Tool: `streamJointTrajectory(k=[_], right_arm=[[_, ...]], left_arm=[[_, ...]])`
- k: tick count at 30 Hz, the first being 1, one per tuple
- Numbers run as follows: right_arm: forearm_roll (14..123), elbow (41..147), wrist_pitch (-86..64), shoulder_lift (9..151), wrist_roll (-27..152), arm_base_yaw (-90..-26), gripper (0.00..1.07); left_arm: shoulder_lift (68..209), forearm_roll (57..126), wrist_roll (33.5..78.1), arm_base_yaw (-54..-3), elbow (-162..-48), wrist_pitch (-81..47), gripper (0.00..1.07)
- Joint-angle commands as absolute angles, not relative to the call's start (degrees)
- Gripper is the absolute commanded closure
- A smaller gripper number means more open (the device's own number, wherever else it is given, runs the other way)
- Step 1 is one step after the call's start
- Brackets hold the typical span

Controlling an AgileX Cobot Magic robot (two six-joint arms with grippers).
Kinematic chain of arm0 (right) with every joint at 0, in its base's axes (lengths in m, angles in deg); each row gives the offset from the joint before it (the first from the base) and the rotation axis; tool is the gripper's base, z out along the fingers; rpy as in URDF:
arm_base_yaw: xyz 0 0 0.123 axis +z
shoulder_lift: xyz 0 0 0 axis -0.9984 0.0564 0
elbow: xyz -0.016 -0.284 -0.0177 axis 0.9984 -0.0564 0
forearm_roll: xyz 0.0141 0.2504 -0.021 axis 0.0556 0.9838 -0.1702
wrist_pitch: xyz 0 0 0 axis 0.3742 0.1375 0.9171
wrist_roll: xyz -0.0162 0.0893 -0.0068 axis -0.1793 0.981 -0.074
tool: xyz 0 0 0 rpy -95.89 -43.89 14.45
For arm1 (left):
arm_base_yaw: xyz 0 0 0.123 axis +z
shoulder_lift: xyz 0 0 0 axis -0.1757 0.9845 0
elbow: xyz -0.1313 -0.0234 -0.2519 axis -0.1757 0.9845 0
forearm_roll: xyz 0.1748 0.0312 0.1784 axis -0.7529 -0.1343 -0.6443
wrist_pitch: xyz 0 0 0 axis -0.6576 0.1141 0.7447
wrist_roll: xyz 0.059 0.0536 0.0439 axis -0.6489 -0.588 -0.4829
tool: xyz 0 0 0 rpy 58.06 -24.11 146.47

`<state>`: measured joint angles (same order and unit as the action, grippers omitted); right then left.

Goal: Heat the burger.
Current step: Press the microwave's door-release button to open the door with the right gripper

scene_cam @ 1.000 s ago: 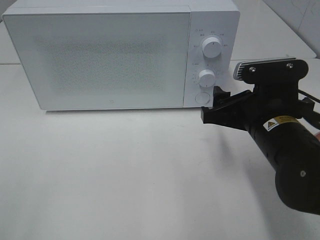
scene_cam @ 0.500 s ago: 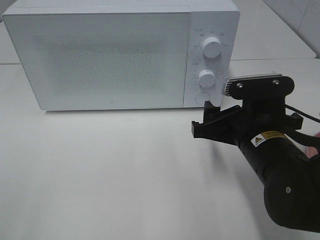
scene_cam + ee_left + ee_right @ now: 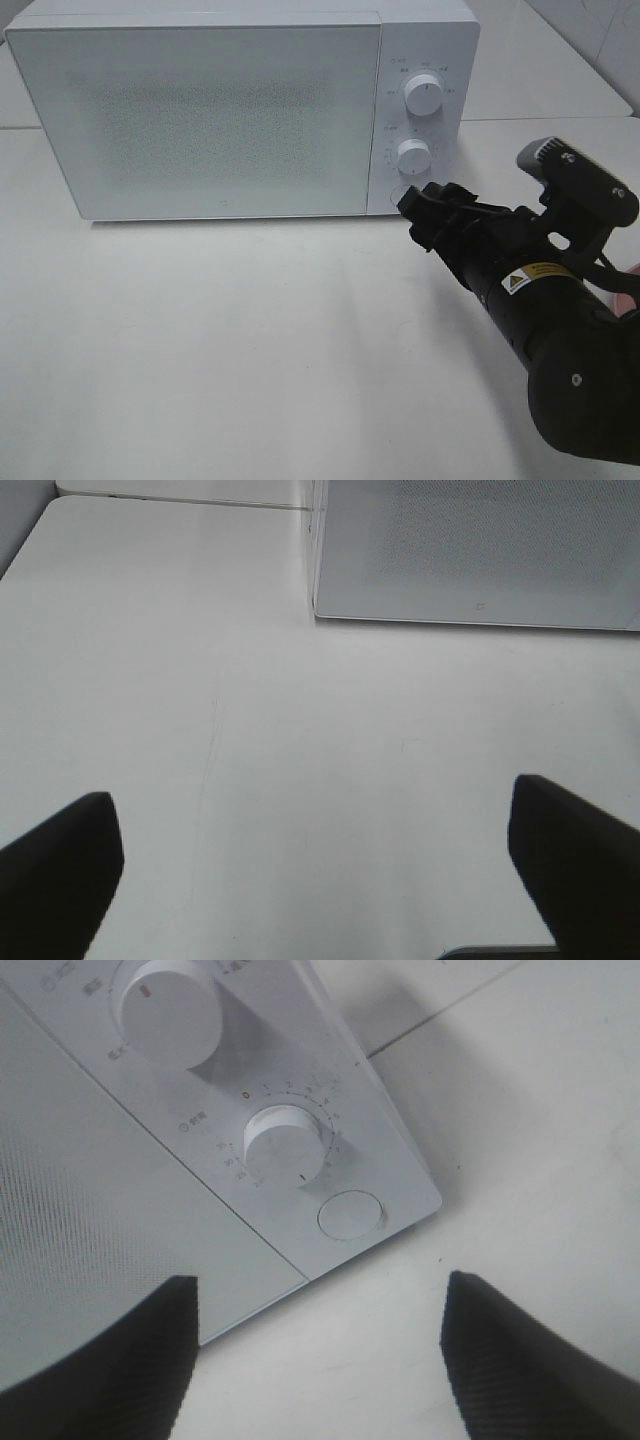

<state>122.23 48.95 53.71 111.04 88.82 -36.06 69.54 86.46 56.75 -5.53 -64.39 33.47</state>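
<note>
Left tool (image 3: 310, 810): released, fingers spread wide, nothing between them. It hangs over bare white tabletop (image 3: 300, 710), and a lower front corner of the microwave (image 3: 470, 550) lies ahead of it, well apart. This tool does not show in the exterior high view.

Exterior high view, left to right:
- The white microwave (image 3: 200, 110) stands at the tabletop's 11 to 12 o'clock and fills most of the far edge.
- Its door (image 3: 210, 120) is closed, with a speckled, frosted panel that hides the inside.
- Burger: not visible in any view, so I cannot tell where it is.
- The control panel (image 3: 425, 60) sits at the door's 3 o'clock.
- The upper knob (image 3: 424, 97) is at 12 o'clock of the lower knob (image 3: 412, 156).
- The round button (image 3: 350, 1214) is at the lower knob's 6 o'clock.

Right tool (image 3: 425, 205): released, jaws apart and holding nothing. It sits just in front of the panel's bottom corner, near the round button, but contact is unclear. In the right wrist view the two dark fingers (image 3: 140, 1360) frame the lower knob and the button.

The right arm (image 3: 560, 340) runs from the tool toward 5 o'clock. It is black and carries a yellow warning label (image 3: 530, 277). A pink sliver (image 3: 630, 290) shows at the 3 o'clock frame edge, too little to name.
</note>
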Motion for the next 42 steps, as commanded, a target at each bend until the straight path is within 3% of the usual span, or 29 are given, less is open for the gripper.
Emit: streamJointTrajectory(k=[1, 9, 10, 13, 15, 16, 18, 20, 32, 42], right_arm=[[122.1, 49.0, 51.9, 110.9, 101.4, -35.7, 0.47], [122.1, 49.0, 49.9, 110.9, 121.8, -35.7, 0.65], [122.1, 49.0, 49.9, 110.9, 126.0, -35.7, 0.72], [122.1, 49.0, 49.9, 110.9, 128.1, -35.7, 0.76], [122.1, 49.0, 49.9, 110.9, 134.1, -35.7, 0.91], [122.1, 49.0, 49.9, 110.9, 134.1, -35.7, 0.91], [122.1, 49.0, 49.9, 110.9, 137.0, -35.7, 1.04], [122.1, 49.0, 49.9, 110.9, 138.0, -35.7, 1.07], [123.4, 49.8, 47.5, 111.7, 141.2, -36.1, 1.07], [115.6, 55.3, 45.2, 117.9, 144.5, -41.3, 1.07]], left_arm=[[68.2, 86.9, 56.6, -5.8, -64.2, 32.6, 0.06], [68.2, 86.9, 56.6, -5.8, -64.2, 32.6, 0.06], [68.2, 86.9, 56.6, -5.8, -64.2, 32.6, 0.06], [68.2, 86.9, 56.6, -5.8, -64.2, 32.6, 0.06], [68.2, 86.9, 56.6, -5.8, -64.2, 32.6, 0.06], [68.2, 86.9, 56.6, -5.8, -64.2, 32.6, 0.06], [68.2, 86.9, 56.6, -5.8, -64.2, 32.6, 0.06], [68.2, 86.9, 56.6, -5.8, -64.2, 32.6, 0.06], [68.2, 86.9, 56.6, -5.8, -64.2, 32.6, 0.06], [68.2, 86.9, 56.6, -5.8, -64.2, 32.6, 0.06]])
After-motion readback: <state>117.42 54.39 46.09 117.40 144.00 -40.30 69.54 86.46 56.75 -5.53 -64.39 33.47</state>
